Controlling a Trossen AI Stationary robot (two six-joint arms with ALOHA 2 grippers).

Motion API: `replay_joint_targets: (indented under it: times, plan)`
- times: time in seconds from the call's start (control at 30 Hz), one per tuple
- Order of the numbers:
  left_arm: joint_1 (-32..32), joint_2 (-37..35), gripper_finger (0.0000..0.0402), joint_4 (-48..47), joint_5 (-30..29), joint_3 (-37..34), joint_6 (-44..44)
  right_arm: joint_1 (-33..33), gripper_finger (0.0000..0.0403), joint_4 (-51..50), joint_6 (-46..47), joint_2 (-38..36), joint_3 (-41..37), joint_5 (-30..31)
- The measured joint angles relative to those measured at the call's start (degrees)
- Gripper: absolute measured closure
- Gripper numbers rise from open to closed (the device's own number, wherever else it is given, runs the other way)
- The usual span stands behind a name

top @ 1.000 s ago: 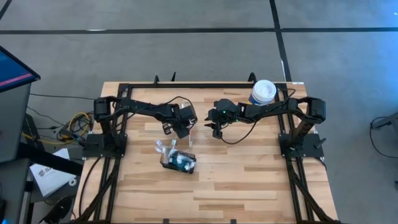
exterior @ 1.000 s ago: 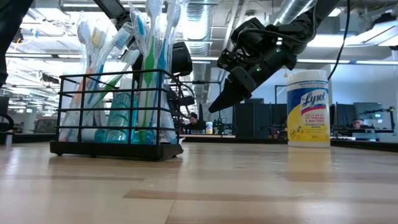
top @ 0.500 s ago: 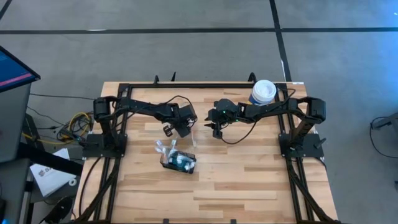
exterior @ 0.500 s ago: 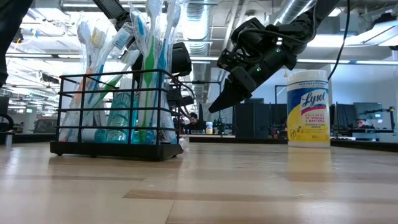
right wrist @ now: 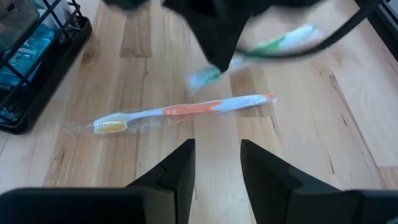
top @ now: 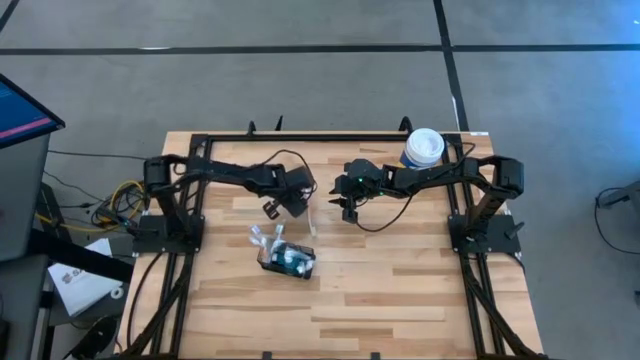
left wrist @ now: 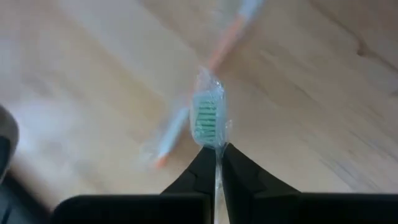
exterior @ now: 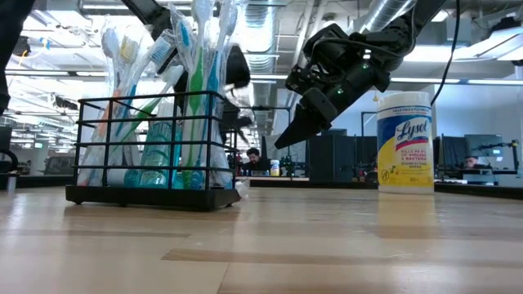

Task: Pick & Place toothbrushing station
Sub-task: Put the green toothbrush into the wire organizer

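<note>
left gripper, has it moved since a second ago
Yes. The left gripper has risen slightly, and it is now shut on a wrapped green toothbrush.

On the worktop [top: 400,290], the station [top: 287,259] sits left of centre, toward the front, with brushes [exterior: 196,49] standing upright in it. Behind it hangs the left claw [top: 290,207], a wrapped toothbrush [left wrist: 207,118] between its fingers. The right claw [top: 348,207] hangs to its right, above another toothbrush [right wrist: 180,112] lying flat. The canister [top: 423,148] stands at the back right.
</note>
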Motion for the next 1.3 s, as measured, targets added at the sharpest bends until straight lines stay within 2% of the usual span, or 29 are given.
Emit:
replay_joint_targets:
  times: [0.1,0.27,0.67,0.93,1.1,1.3]
  plan:
    - [0.15,-3.69,0.04,0.33,1.43,0.04,-4.33,0.0,0.0285,-0.09,0.01,0.0,0.0,0.0]
    - [1.22,-10.32,0.04,0.37,11.96,0.07,-15.81,0.02,0.0285,-0.09,0.06,0.0,0.0,0.0]
    - [1.22,-19.49,0.04,3.14,29.16,0.09,-28.8,0.29,0.0285,-0.13,0.56,0.0,0.0,0.0]
    - [1.07,-21.59,0.04,5.7,40.51,0.07,-32.35,1.44,0.0285,-0.14,0.56,0.0,0.0,0.0]
    - [1.07,-21.7,0.04,7.94,50.78,0.09,-35.11,1.76,0.0285,-0.18,1.04,0.0,0.0,0.01]
    - [0.72,-21.7,0.04,9.32,58.27,0.09,-35.15,1.88,0.0285,-0.28,1.49,0.0,0.0,0.0]
